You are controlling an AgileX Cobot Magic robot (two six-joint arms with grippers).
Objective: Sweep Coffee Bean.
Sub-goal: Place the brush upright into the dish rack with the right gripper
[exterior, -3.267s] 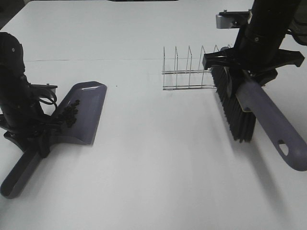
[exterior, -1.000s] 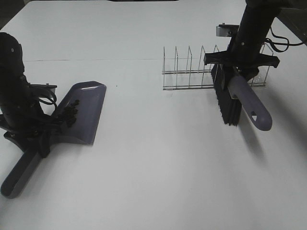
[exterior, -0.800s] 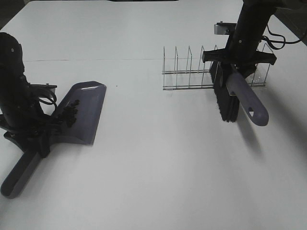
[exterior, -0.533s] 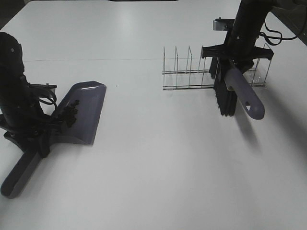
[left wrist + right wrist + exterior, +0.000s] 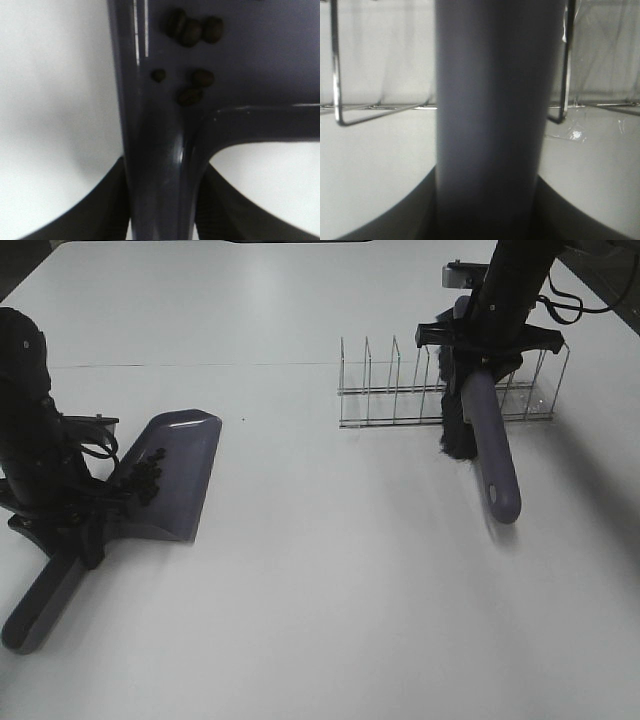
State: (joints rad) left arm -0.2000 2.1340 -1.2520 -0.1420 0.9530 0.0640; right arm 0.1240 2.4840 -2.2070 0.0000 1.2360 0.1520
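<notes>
Up in the high view, on the left of the table (image 5: 320,620), the coffee beans (image 5: 148,476) are sitting in the purple dustpan (image 5: 180,455), bunched toward its back wall. The left gripper (image 5: 82,532) is clamped onto the dustpan's handle. Over on the right, the right gripper (image 5: 487,338) is pinching the brush (image 5: 492,455) near its head, with the bristles (image 5: 457,430) hanging right at the wire rack (image 5: 395,390). Looks to me like the brush is going into the rack. I'd line the head up with one gap between the wires and go down slow, since that rack looks light enough to get shoved. I'd hold the dustpan level too.

Left wrist view: fingers (image 5: 95,210) are pressed on either side of the handle, with a handful of beans just past it.

Right wrist view: pretty much all brush handle, wires on either side. Can't see the bristles or which slot they're at. Also, a speck (image 5: 243,420) on the table by the dustpan is too tiny to call a bean.
</notes>
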